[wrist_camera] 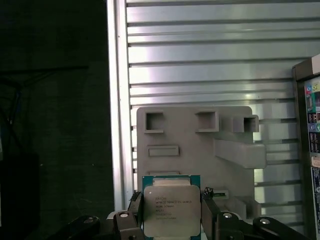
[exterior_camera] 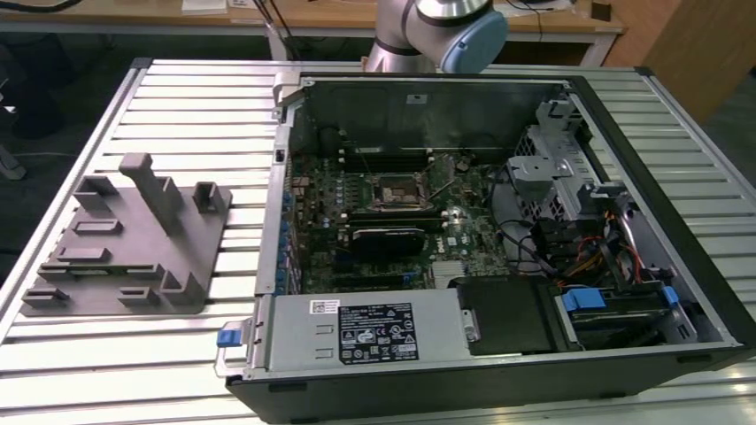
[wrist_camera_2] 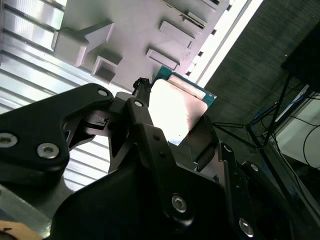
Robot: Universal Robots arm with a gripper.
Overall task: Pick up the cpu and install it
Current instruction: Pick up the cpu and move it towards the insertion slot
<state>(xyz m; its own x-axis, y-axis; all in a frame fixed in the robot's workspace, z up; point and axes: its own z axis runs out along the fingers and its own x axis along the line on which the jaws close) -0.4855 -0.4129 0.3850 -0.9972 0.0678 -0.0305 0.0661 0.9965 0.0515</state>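
Observation:
In both wrist views my gripper (wrist_camera: 171,216) (wrist_camera_2: 172,127) is shut on the cpu (wrist_camera: 171,207) (wrist_camera_2: 175,105), a flat square chip with a silvery top and green rim. One black finger presses on each side of it. The chip hangs above the near edge of the grey plastic block (wrist_camera: 195,145) (wrist_camera_2: 130,30) with upright posts. In the exterior view the black square socket (exterior_camera: 396,192) sits in the middle of the motherboard inside the open computer case (exterior_camera: 473,97).
The grey block (exterior_camera: 130,239) lies on the slatted metal table (exterior_camera: 165,97) at the exterior view's left, beside the case. Inside the case are a power supply (exterior_camera: 366,332), drive cages (exterior_camera: 555,168) and loose cables. The arm's base (exterior_camera: 431,35) stands behind the case.

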